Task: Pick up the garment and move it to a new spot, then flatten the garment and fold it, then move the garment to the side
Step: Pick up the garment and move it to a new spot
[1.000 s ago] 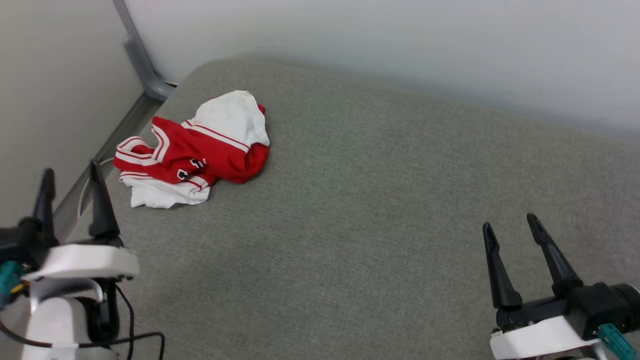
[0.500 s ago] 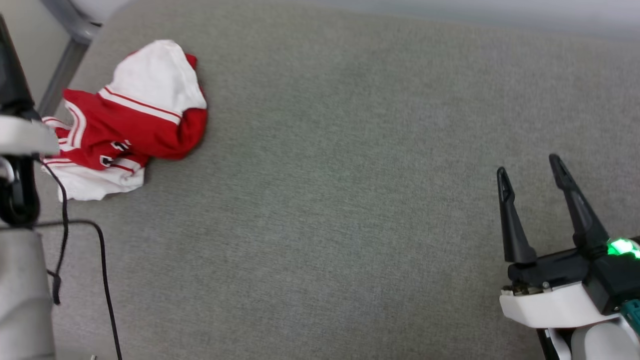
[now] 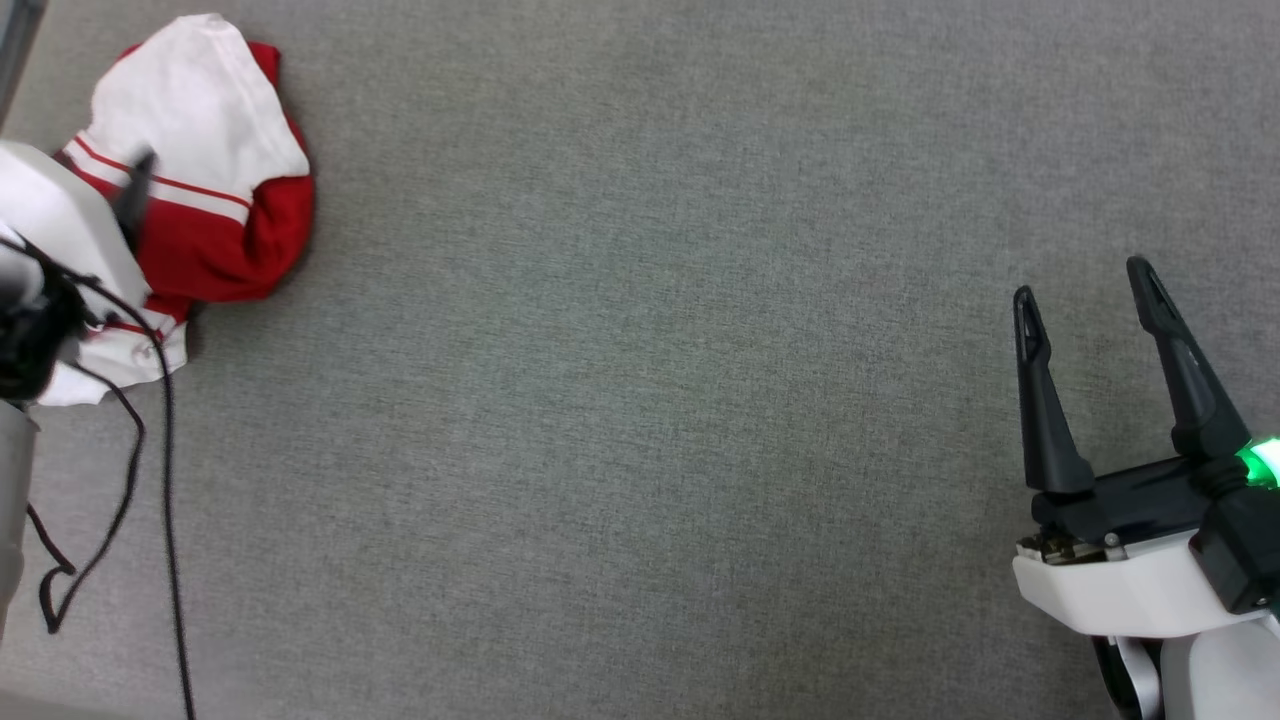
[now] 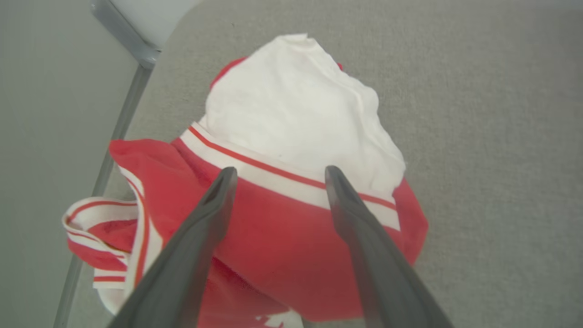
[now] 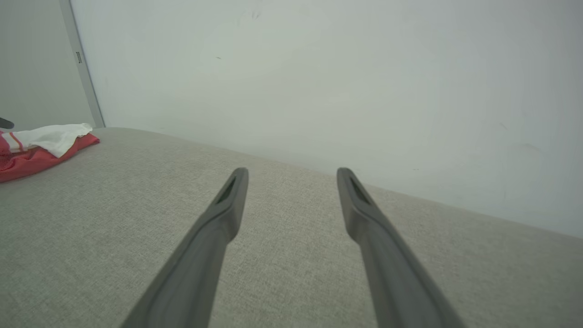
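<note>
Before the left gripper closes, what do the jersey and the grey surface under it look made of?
Jersey: soft matte cloth, probably a synthetic knit; it slumps in loose crumples, with striped trim. Grey surface: matte woven upholstery fabric, by its fine flecked weave; padding underneath is a guess.

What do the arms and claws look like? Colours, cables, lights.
Right claw: two long, tapered dark fingers on a black base, white shell behind, green light at the wrist. Left claw: same dark fingers, white housing, loose black cable hanging alongside.
</note>
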